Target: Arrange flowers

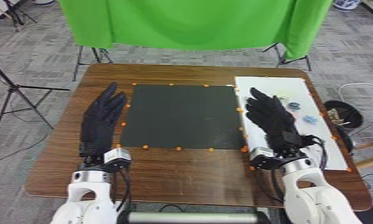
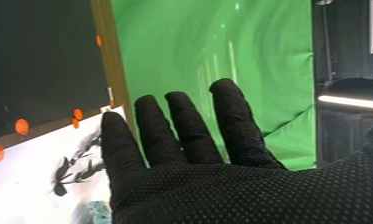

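We held our right hand (image 1: 276, 122) nearest, its fingers straight and grasping nothing. Our brown table (image 1: 191, 175) bore a dark mat (image 1: 182, 115) and a white sheet (image 1: 293, 87). Our left hand (image 1: 100, 120), just left of the mat, had half-bent, empty fingers. A leafy sprig (image 2: 83, 175) and blue flowers (image 1: 309, 119) (small splashes of colour) lay on the sheet.

the desk (image 1: 187, 175) is brown wood, smooth with a faint sheen. the dark panel (image 1: 182, 117) looks matt and even, the white sheet (image 1: 327, 145) smooth. the green cloth (image 1: 191, 20) hangs in soft folds. matt black fabric with a fine dotted grain covers the right hand (image 1: 273, 117); the left hand (image 1: 99, 122) wears black fabric too.
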